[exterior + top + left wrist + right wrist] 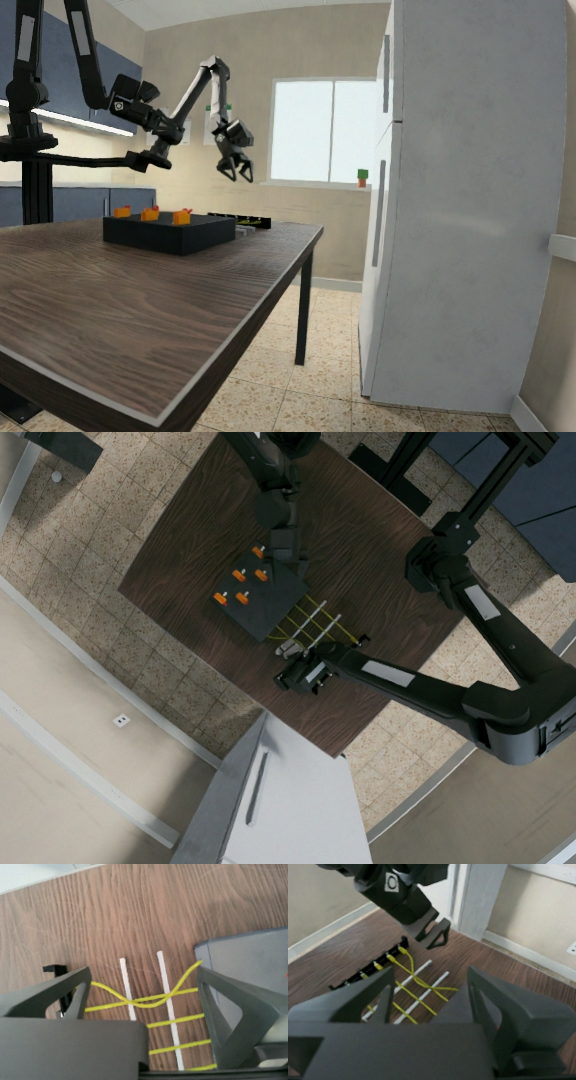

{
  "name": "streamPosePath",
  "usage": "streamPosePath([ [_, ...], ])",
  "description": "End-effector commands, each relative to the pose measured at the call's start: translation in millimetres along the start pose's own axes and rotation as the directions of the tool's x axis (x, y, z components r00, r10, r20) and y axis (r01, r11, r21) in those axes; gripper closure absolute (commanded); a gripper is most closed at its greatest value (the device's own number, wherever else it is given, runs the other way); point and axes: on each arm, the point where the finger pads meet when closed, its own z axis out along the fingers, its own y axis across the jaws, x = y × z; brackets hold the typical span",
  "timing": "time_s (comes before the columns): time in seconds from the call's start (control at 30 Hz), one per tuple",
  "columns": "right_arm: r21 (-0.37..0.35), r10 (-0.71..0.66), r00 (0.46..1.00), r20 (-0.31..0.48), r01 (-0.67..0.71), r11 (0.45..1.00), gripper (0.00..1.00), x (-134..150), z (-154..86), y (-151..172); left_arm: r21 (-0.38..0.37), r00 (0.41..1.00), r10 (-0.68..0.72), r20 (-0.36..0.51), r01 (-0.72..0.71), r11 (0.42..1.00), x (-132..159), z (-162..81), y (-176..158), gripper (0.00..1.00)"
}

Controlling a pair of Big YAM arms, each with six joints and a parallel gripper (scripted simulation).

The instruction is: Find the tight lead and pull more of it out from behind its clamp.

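Note:
Five yellow leads (310, 622) run from a black box (265, 599) across two white rails (164, 1004) to a black port strip (360, 638). Several orange handles (240, 577) stand on the box. In the left wrist view one lead (140, 1001) curves loosely across its neighbour; the others (179, 1020) run straight. My left gripper (300, 674) (235, 170) (144, 972) hangs open and empty high above the leads; it also shows in the right wrist view (433, 933). My right gripper (287, 557) (150, 160) (431, 972) is open and empty, above the box's edge near one handle (257, 552).
A white fridge (285, 797) stands close to the table's edge by the leads. The left arm's long link (390, 674) reaches across the table over the port strip. A black frame (450, 497) stands off the far corner.

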Motion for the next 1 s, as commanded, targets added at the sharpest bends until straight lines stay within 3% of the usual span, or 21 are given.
streamPosePath([
  [0.0, 0.046, 0.006, 1.000, 0.016, -0.006, 0.999, 0.36, -13.0, 13.7, -23.1, -0.026, 0.999, 0.012, 0.031, -0.011, 1.000, -4.3, -10.2, 25.1, 0.00],
  [0.1, 0.060, 0.007, 1.000, 0.002, -0.007, 0.998, 0.36, -10.6, 16.6, -32.5, -0.034, 0.999, 0.014, 0.035, -0.013, 0.999, -3.3, -13.7, 35.2, 0.00],
  [0.2, 0.112, 0.017, 0.999, -0.049, -0.012, 0.994, 0.36, -1.0, 25.5, -70.4, -0.059, 0.999, 0.006, 0.049, -0.003, 0.998, 0.5, -26.1, 71.8, 0.00],
  [0.4, 0.272, 0.108, 0.977, -0.184, -0.055, 0.961, 0.36, 33.7, 25.6, -202.3, -0.101, 0.996, -0.056, 0.072, 0.063, 0.993, 16.9, -59.4, 164.6, 0.00],
  [0.6, 0.426, 0.244, 0.930, -0.276, -0.110, 0.898, 0.36, 74.4, -22.8, -331.5, -0.149, 0.982, -0.115, 0.149, 0.138, 0.979, 10.7, -91.9, 255.9, 0.00],
  [0.67, 0.426, 0.244, 0.930, -0.276, -0.110, 0.898, 0.36, 74.4, -22.8, -331.5, -0.149, 0.982, -0.115, 0.149, 0.138, 0.979, 10.7, -91.9, 255.9, 0.00],
  [0.83, 0.521, 0.343, 0.888, -0.305, -0.147, 0.841, 0.36, 100.3, -77.8, -403.2, -0.164, 0.973, -0.146, 0.181, 0.177, 0.971, 15.3, -110.0, 299.4, 0.00],
  [0.97, 0.564, 0.392, 0.866, -0.309, -0.165, 0.809, 0.36, 111.7, -109.6, -433.0, -0.165, 0.969, -0.157, 0.193, 0.190, 0.968, 16.1, -115.3, 311.8, 0.00],
])
